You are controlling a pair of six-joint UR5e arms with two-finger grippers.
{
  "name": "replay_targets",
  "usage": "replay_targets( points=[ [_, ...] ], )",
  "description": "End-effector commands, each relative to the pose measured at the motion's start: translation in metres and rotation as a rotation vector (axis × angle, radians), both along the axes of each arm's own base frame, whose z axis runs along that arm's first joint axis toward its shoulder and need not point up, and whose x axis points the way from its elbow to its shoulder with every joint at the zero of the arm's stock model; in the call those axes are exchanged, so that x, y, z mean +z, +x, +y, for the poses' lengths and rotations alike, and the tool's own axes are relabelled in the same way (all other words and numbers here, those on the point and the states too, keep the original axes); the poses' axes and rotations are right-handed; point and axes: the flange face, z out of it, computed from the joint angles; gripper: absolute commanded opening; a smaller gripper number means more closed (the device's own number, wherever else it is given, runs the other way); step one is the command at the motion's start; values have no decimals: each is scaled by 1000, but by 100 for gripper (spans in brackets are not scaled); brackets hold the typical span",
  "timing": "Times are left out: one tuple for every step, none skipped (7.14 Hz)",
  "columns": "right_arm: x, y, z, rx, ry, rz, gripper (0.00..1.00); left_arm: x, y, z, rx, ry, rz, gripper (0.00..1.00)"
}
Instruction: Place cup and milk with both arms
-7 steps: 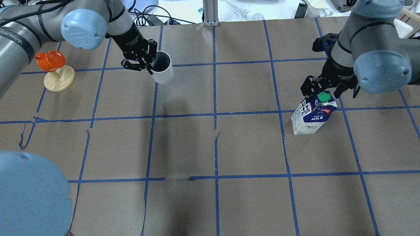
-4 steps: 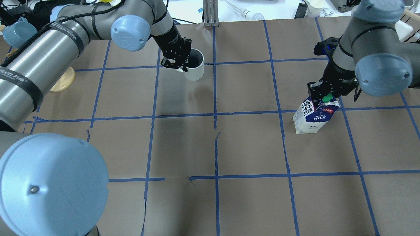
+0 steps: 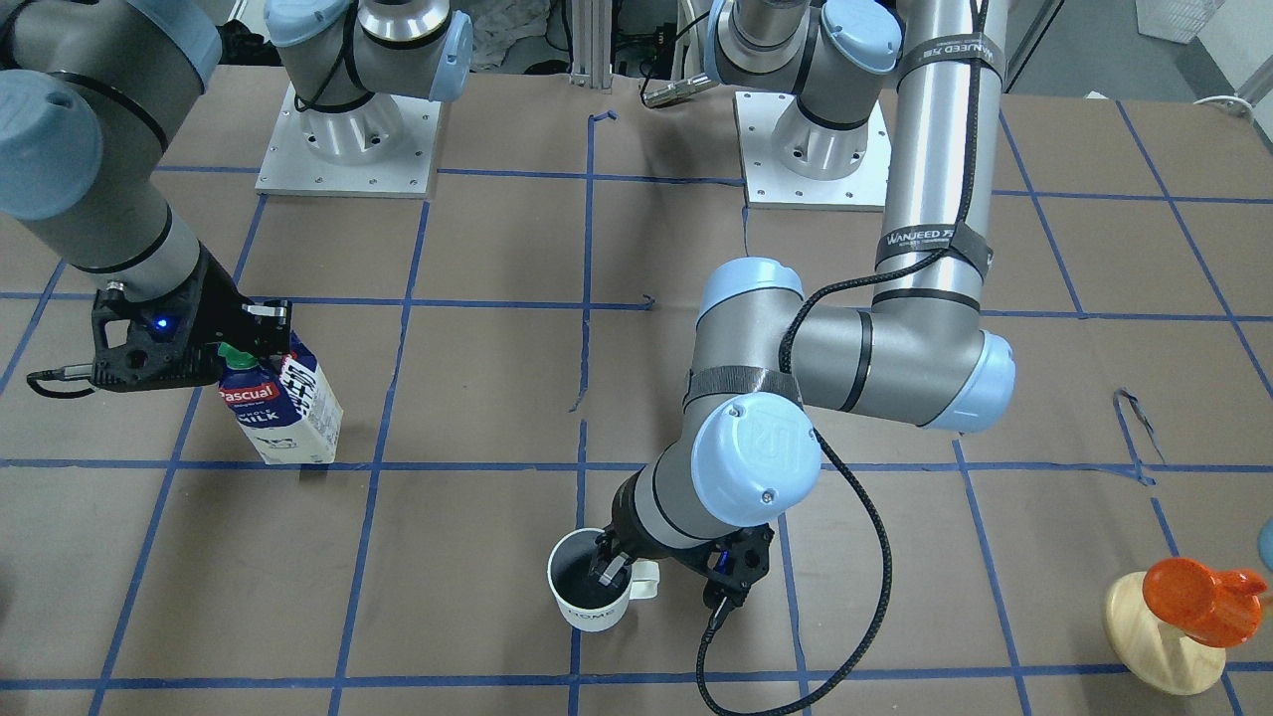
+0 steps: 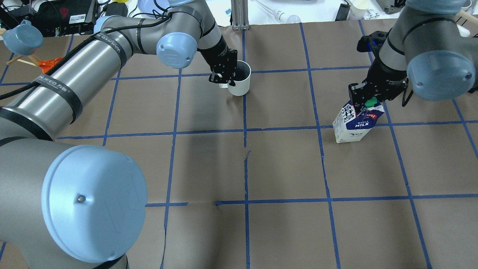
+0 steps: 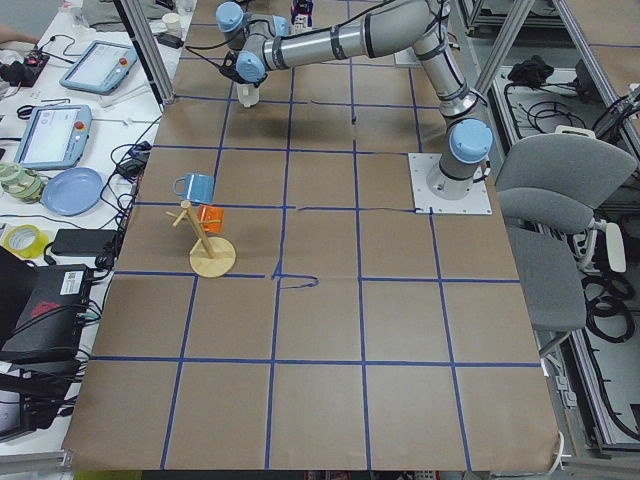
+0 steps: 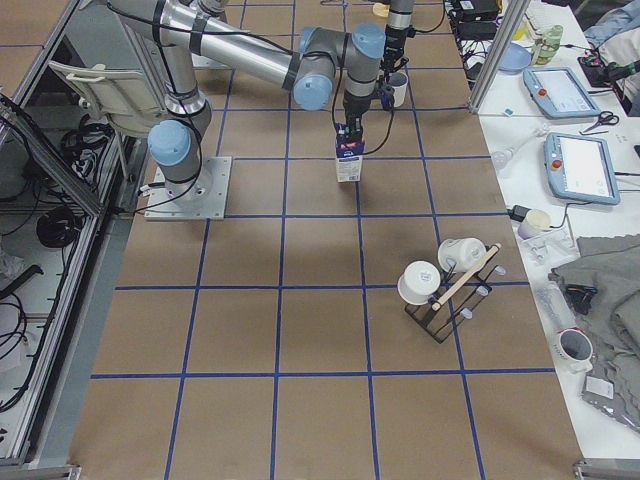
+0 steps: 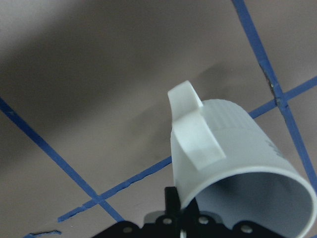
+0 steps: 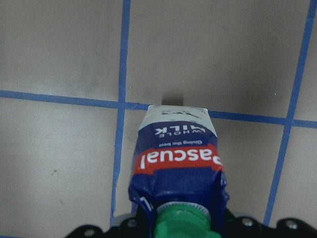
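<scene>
The white cup (image 4: 240, 83), dark inside, hangs from my left gripper (image 4: 225, 77), which is shut on its rim next to the handle. It is above the paper at the far middle of the table, at the near middle in the front-facing view (image 3: 585, 602). In the left wrist view the cup (image 7: 233, 148) hangs clear of its shadow. My right gripper (image 4: 364, 102) is shut on the top of the blue and white milk (image 4: 356, 127) by its green cap, at the right. The milk (image 3: 283, 408) tilts slightly. I cannot tell whether its base touches the paper. It is at the lower middle of the right wrist view (image 8: 176, 158).
A wooden mug stand with an orange cup (image 3: 1193, 602) and a blue cup (image 4: 22, 35) is at the far left. A rack with white cups (image 6: 445, 280) stands at the right end. An aluminium post (image 4: 239, 15) rises at the far edge. Blue tape lines cross the brown paper.
My left arm carried the cup right, from near the mug stand to the centre line. My right gripper came down, shut on the milk's top and shifted the carton slightly away from me.
</scene>
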Motion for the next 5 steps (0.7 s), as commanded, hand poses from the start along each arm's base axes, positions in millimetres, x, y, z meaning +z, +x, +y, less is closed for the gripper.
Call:
replay_targets(
  points=[
    [23,19,-25,0,-32,-41,22,-5,-3,0,51,23,10,0],
    [28,32,-46,9,-49,-39,22,-6,-3,0,68,32,11,67],
    [33,42,-79,18,-48,-39,22,-5,-4,0,108,46,13,88],
    [36,62,-113,11,-33,-42,22,2,-2,2,98,37,8,93],
    [26,90,-140,-17,-33,-44,22,18,3,3,37,3,3,93]
  ],
)
